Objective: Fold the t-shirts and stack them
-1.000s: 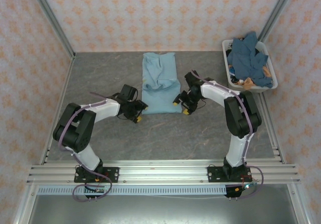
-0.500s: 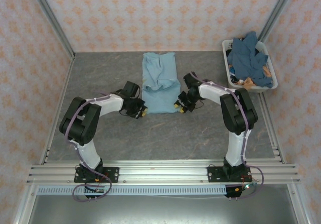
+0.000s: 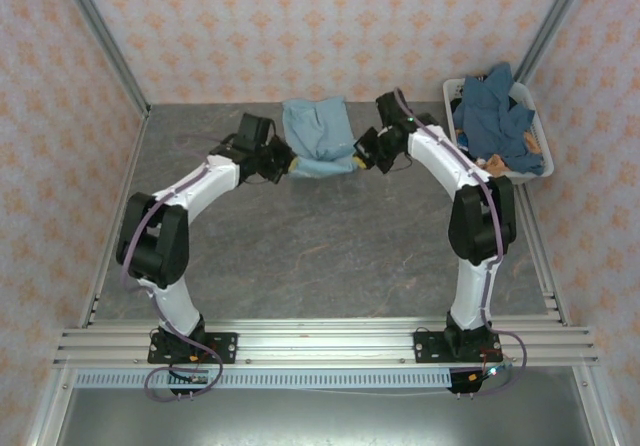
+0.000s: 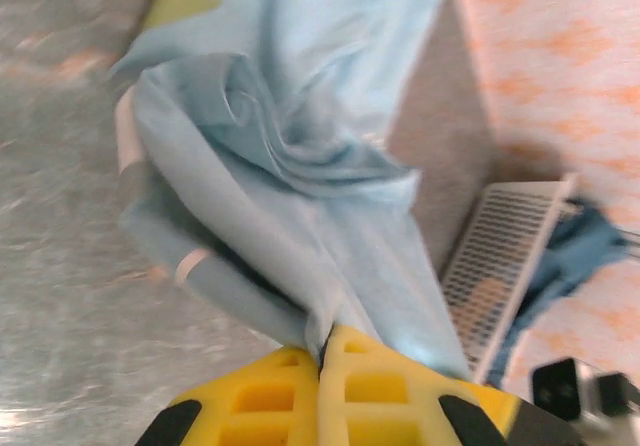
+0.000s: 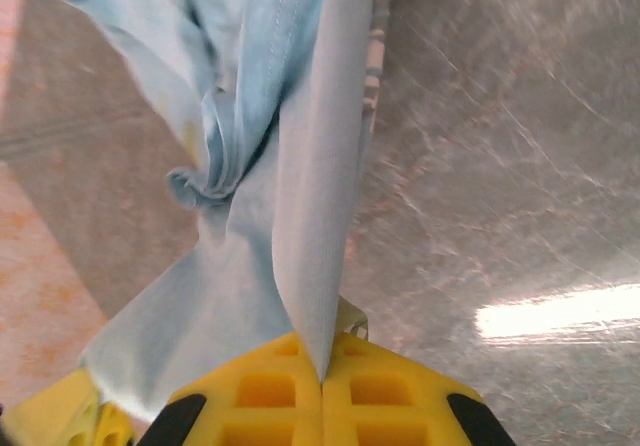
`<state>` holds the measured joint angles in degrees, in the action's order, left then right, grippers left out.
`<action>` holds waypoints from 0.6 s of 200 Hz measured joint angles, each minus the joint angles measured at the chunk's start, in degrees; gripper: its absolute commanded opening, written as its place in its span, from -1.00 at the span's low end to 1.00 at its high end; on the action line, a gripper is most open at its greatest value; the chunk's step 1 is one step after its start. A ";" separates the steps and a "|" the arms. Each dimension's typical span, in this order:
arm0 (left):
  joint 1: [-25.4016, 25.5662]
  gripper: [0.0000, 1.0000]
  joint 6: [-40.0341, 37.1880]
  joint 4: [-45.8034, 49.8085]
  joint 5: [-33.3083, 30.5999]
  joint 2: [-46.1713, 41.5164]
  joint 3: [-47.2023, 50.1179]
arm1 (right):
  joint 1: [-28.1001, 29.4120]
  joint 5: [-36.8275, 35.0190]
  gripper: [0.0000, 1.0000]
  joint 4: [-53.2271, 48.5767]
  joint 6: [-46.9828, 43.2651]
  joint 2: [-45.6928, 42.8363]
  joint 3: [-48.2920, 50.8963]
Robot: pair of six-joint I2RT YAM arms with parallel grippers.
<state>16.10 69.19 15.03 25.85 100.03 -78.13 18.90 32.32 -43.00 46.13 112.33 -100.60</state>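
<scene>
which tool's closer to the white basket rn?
Right. The right tool, shut on the light-blue t-shirt at its basket-side edge, sits a short way from the white basket. The left tool grips the opposite edge, with the shirt between it and the basket.

\- what sort of place are we looking at?
\- a robot lab cell. wallpapered panels [image 3: 330, 26] are boxing in a grey table [image 3: 330, 256], and the left arm [image 3: 155, 246] and right arm [image 3: 480, 226] are sitting bolted to aluminium rails [image 3: 320, 341].
</scene>
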 measured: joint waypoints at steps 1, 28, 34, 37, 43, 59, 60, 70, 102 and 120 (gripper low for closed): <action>-0.02 -1.00 -0.17 0.07 -0.02 -0.31 -0.15 | 0.00 0.02 -1.00 -0.07 -0.09 -0.02 -0.17; 0.17 -1.00 -1.77 0.81 -0.11 -5.79 1.84 | 0.63 0.20 -1.00 -1.05 -0.52 -1.88 2.19; 0.46 -1.00 -1.97 0.70 0.00 -6.80 3.43 | 0.94 0.31 -1.00 -0.83 -0.57 -2.62 4.20; 0.55 -1.00 -2.03 0.76 0.20 -7.32 4.46 | 1.09 0.44 -1.00 -0.72 -0.55 -3.02 5.42; 0.87 -1.00 -2.19 0.79 0.46 -8.37 7.06 | 1.46 0.68 -1.00 -0.66 -0.52 -3.74 7.96; 1.97 -1.00 -2.25 0.85 0.85 -10.10 14.62 | 2.69 1.16 -1.00 0.11 -0.52 -5.33 15.65; 2.01 -1.00 -2.25 0.85 0.85 -10.14 15.10 | 2.75 1.16 -1.00 0.13 -0.55 -5.40 16.02; 2.99 -1.00 -2.25 1.22 1.05 -10.64 20.02 | 3.58 1.27 -1.00 0.70 -0.52 -6.14 21.05; 7.56 -1.00 -2.21 2.36 1.60 -12.79 33.48 | 6.51 2.34 -1.00 1.40 -0.59 -9.25 33.46; 10.73 -1.00 -2.05 2.82 1.81 -17.22 38.95 | 8.74 2.82 -1.00 1.44 -1.09 -12.33 37.88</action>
<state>26.83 67.13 17.85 27.66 82.81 -39.18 27.64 35.14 -41.56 45.04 100.01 -62.72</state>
